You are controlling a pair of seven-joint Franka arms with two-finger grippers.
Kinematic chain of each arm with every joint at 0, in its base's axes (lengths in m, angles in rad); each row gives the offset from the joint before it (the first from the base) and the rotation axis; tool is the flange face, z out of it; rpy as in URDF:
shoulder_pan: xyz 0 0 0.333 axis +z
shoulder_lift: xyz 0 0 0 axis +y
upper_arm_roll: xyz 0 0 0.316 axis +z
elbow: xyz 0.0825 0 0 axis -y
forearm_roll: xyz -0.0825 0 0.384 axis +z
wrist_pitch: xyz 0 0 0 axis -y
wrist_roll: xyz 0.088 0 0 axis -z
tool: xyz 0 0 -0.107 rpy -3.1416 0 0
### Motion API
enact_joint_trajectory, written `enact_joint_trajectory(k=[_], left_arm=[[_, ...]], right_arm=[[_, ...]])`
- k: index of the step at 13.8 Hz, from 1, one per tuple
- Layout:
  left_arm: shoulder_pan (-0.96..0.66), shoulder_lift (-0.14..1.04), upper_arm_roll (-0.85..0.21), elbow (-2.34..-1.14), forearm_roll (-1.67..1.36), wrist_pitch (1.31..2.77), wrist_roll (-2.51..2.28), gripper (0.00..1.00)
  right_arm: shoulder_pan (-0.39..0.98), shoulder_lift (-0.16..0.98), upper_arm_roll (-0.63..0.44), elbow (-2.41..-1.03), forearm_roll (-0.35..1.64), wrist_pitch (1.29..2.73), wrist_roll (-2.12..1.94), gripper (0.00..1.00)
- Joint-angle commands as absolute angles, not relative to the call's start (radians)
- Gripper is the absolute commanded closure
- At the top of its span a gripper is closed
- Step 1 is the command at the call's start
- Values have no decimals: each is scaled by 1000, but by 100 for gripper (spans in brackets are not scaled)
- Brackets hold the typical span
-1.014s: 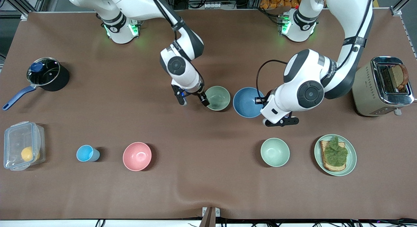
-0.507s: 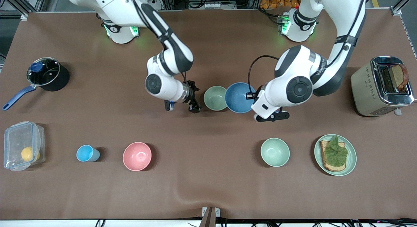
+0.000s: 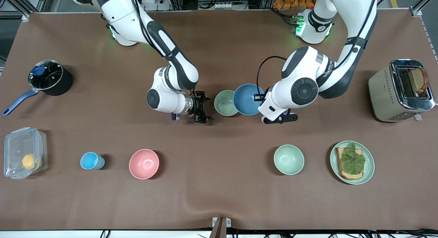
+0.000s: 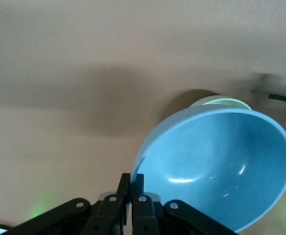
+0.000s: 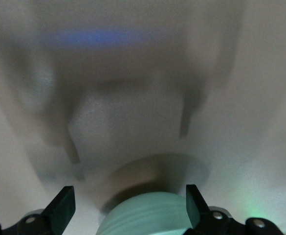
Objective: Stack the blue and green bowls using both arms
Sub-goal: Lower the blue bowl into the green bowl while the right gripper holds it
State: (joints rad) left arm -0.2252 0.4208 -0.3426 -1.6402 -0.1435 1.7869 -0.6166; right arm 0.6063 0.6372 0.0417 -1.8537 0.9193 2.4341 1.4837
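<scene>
No readable writing on any dish; only faint dark lettering on the left arm's white forearm, too small to make out. Blue bowl [image 3: 247, 98] at centre of the front frame: round, plain, matte outside, glossy inside, lifted and tilted, its rim overlapping the edge of the green bowl [image 3: 226, 103], which sits on the brown cloth-covered table [image 3: 219, 197]. Left gripper [image 4: 132, 196] is clamped tight on the blue bowl's rim, fingers pinching the thin wall; in the left wrist view the green bowl's pale rim [image 4: 221, 102] peeks out past the blue one. Right gripper [image 3: 201, 111] is just beside the green bowl, toward the right arm's end of the table, jaws spread wide and holding nothing; the right wrist view shows the green bowl's curved side [image 5: 147, 213] between its black fingers [image 5: 63, 208]. Lower frame: pink bowl [image 3: 144, 163], small light-blue cup [image 3: 90, 160], mint bowl [image 3: 288, 159], green plate [image 3: 369, 169] with toast and a leaf. Mid right: shiny metal toaster [image 3: 393, 92] with a slice of bread up. Mid left: dark pot [image 3: 51, 79] with glass lid; below it, clear plastic box [image 3: 20, 142].
</scene>
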Motion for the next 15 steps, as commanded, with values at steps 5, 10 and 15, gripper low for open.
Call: enact_joint_trajectory(k=[5,10,15], left_arm=[[-262,354,-362,-1775,-161,1899,-692,100],[-302,380,-362,-1807,-161,1996,-744,100],[-331,402,-362,-1819,-161,2060,-791,100]], right_arm=[[612,646,46,-1856,950,2447,1447,0],[614,646,46,-1856,950,2448,1445,0],[614,647,46,-1856,950,2448,1445,0]])
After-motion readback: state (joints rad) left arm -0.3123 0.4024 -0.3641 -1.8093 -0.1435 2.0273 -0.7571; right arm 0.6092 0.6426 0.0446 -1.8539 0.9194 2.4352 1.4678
